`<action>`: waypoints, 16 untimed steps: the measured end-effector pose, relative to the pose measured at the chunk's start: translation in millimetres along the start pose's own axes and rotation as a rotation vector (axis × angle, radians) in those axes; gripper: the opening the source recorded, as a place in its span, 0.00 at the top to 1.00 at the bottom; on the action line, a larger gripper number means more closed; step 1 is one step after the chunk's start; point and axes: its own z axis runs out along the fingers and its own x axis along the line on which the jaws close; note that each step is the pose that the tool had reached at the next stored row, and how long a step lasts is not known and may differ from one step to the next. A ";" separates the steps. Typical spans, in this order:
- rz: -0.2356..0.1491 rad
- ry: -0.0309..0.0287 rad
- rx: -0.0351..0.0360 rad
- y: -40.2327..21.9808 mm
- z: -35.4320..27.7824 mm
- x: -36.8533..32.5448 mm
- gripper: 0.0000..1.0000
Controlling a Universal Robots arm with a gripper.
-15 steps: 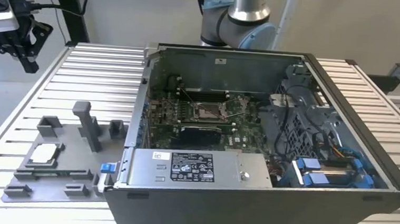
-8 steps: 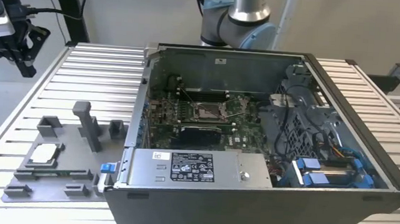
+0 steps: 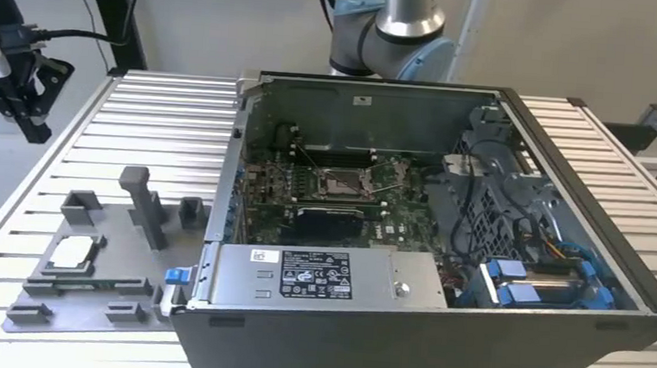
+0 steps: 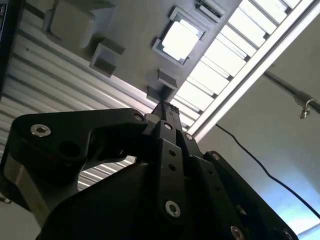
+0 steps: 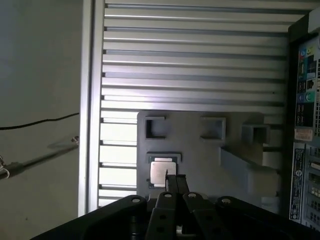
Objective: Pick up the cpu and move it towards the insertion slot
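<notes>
The cpu (image 3: 73, 255) lies silver face up in a square pocket of the grey fixture plate (image 3: 79, 308), on the tabletop (image 3: 160, 111) at the exterior view's near left. We see the jaws well apart from it, raised at the far left, drawn together and holding nothing. The insertion slot (image 3: 341, 182) sits inside the open computer case (image 3: 410, 346), to the exterior view's right of the plate.
</notes>
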 end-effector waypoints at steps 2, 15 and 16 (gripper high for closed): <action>0.000 -0.0001 0.0000 -0.4 0.6 0.1 1.00; -0.001 0.0001 0.0001 -0.5 0.5 0.1 1.00; -0.001 0.0001 0.0001 -0.5 0.5 0.1 1.00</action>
